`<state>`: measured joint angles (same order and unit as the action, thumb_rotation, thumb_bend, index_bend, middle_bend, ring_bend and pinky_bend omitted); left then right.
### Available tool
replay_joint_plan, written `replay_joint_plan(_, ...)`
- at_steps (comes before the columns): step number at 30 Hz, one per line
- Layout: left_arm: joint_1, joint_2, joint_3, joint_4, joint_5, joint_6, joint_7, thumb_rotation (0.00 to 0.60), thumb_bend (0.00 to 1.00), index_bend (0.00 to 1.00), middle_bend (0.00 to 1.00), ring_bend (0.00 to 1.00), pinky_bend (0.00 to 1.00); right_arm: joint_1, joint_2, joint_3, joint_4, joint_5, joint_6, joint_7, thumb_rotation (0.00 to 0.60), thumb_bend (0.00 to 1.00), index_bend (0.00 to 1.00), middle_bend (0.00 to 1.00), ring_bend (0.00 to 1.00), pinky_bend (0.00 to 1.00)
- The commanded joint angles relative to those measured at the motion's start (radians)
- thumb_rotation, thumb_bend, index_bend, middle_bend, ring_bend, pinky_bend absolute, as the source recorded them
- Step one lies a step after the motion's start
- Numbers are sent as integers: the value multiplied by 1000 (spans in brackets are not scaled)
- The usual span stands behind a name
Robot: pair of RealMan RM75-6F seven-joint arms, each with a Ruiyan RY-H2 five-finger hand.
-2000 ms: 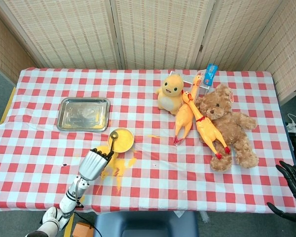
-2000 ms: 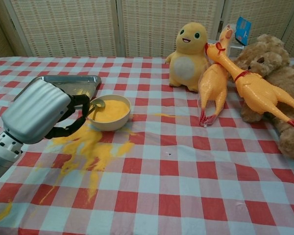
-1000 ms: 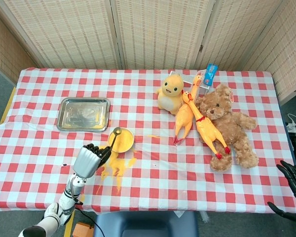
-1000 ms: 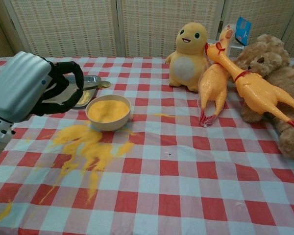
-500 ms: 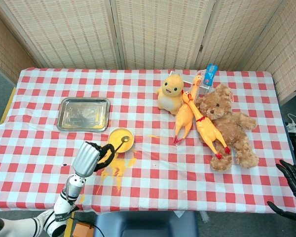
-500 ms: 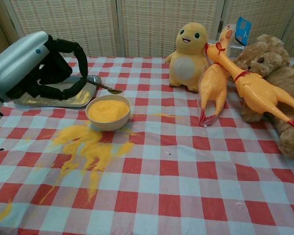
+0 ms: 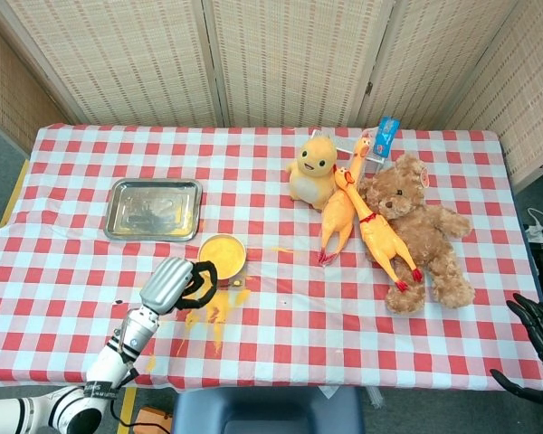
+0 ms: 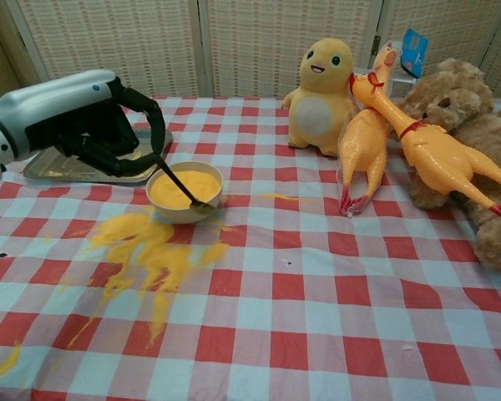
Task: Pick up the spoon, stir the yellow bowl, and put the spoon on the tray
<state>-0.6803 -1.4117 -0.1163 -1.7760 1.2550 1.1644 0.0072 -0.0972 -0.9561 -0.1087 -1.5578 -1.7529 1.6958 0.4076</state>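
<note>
One of the three steps looks done, by my reading: the spoon is off the tabletop and its bowl end is in the air just outside the yellow bowl's near rim; so the pick-up is finished but the spoon is not stirring now; how much stirring has been done I cannot tell from one moment. The left hand hangs just left of and above the bowl, its dark fingers curled in and pinching the top of the spoon's dark handle, which slopes down to the right, in front of the bowl; in the head view the same hand sits at the bowl's near-left side, and the spoon is too small there to make out. Left to do: do whatever stirring remains and lay the spoon on the tray, which lies just behind and left of the bowl, partly hidden by the hand in the chest view and plain in the head view; some yellow smears show on it. A splash of yellow spill spreads over the checked cloth in front of the bowl, so a gentle stroke seems wise; the bowl is light-looking and could tip or slide. The right hand hangs at the far right edge past the tabletop, fingers spread and holding nothing. Plush toys and rubber chickens lie well apart to the right.
</note>
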Motion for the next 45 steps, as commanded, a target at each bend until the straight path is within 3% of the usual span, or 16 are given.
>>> replay_joint_plan(1,-18,16,-55,-2,-56,-54,-67,600,750,846,1000,1000,1000,1,0,1,-1,3,-3,0,600,91,0,0,0,0)
replay_joint_plan(10,-17,45,-98,35,-74,-116,-176,600,748,846,1000,1000,1000,10,-3,5,-7,18,-27,-11,600,91,0,0,0,0)
replay_joint_plan(26,-7,37,-94,173,-68,-196,-263,600,749,847,1000,1000,1000,9,-6,13,-13,33,-33,-24,600,91,0,0,0,0)
replay_joint_plan(37,-20,32,-108,198,-99,-244,-262,600,749,847,1000,1000,1000,9,-8,17,-11,39,-34,-25,600,91,0,0,0,0)
replay_joint_plan(45,-31,-43,-124,326,-122,-206,-194,600,747,847,1000,1000,1000,8,-6,19,-13,44,-35,-24,600,91,0,0,0,0)
